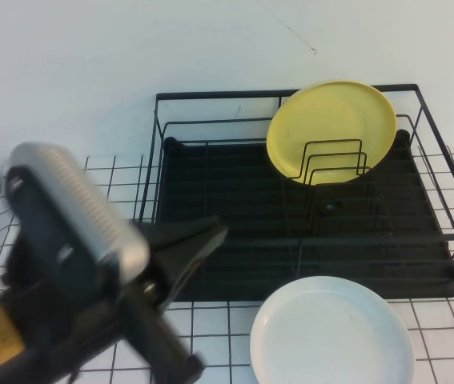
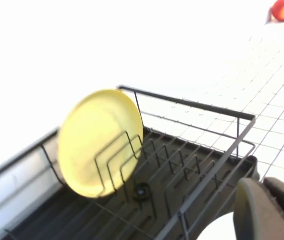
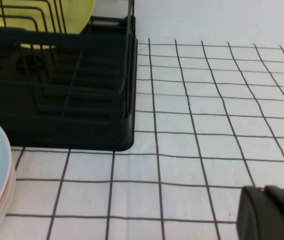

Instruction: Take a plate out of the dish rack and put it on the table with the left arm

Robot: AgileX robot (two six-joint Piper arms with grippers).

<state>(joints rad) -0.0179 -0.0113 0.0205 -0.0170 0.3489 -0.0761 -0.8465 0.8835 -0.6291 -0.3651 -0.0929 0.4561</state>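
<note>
Left gripper [image 1: 210, 240] hangs over the near left corner of the dish rack [image 1: 235, 232], its black fingers [image 1: 186, 244] close together and holding nothing that shows; they are fully closed. Behind it the left arm [image 1: 66, 232] crosses the table [image 1: 114, 176] on the rack's left side. A stack of plates, glossy and white, lies flat on the table just in front of the rack's near edge, toward its right end. A yellow plate [image 1: 332, 128] leans upright among the wire dividers at the back right of the rack. The right gripper [image 3: 272, 212] shows only as a dark edge low over the table to the right of the rack.
</note>
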